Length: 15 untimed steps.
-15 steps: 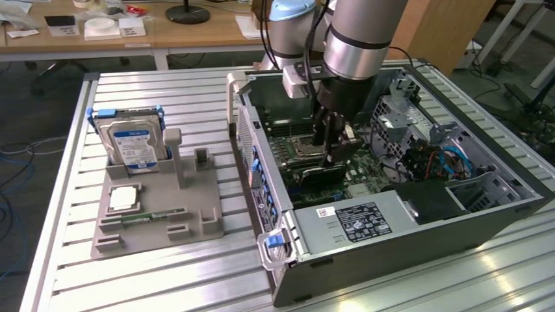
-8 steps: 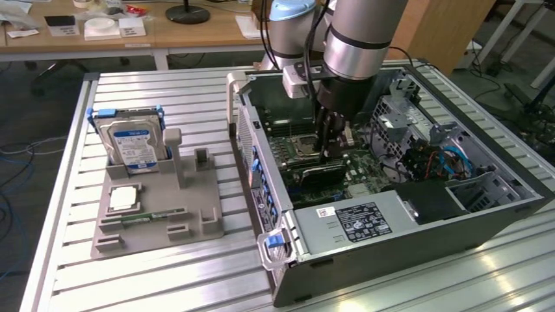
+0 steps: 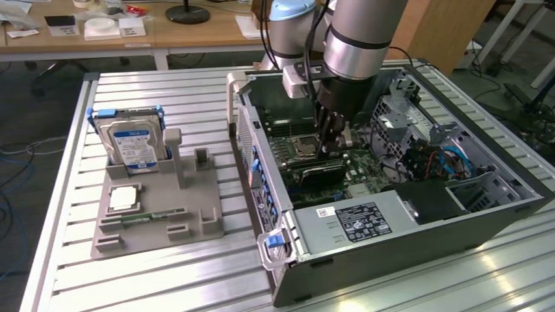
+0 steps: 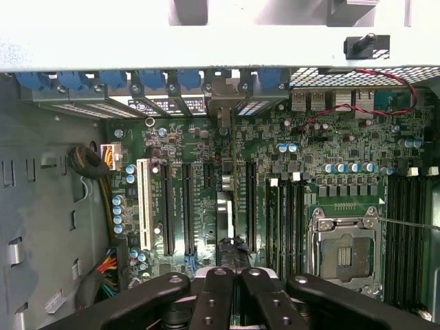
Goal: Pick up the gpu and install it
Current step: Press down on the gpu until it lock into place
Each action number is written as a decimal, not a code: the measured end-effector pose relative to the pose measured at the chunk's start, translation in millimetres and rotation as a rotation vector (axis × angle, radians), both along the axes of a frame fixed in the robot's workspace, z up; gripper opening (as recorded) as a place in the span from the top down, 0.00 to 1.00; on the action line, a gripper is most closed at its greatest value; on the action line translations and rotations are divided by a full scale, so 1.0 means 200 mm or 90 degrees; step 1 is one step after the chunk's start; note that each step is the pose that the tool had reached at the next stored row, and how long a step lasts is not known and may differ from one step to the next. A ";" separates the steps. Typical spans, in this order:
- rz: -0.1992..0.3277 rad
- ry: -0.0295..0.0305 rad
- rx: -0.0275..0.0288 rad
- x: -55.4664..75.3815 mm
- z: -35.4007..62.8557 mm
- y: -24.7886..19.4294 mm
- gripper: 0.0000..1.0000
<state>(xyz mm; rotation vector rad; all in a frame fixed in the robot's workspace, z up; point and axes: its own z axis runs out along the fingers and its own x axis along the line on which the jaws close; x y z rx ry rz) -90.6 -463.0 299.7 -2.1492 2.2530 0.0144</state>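
Note:
The gpu (image 3: 314, 173) is a thin dark card standing on edge on the green motherboard (image 3: 368, 170) inside the open computer case (image 3: 407, 224). My gripper (image 3: 328, 148) reaches straight down into the case and stops above the card's upper edge. In the wrist view the gpu (image 4: 225, 220) shows edge-on as a slim strip lying along an expansion slot, its metal bracket end at the case's rear wall. The black fingers (image 4: 214, 292) converge above the card's near end, so the gripper (image 4: 234, 265) is shut above the gpu.
A CPU socket (image 4: 344, 251) and memory slots (image 4: 405, 227) lie beside the card, and a white slot (image 4: 144, 203) and cables (image 4: 86, 161) lie on its other side. On the exterior view's left, a grey fixture (image 3: 160, 224) holds a silver hard drive (image 3: 130, 146) and a green memory stick (image 3: 156, 215).

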 end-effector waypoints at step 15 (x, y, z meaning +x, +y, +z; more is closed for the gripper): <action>0.000 0.0000 -0.0001 -0.01 -0.014 0.000 0.89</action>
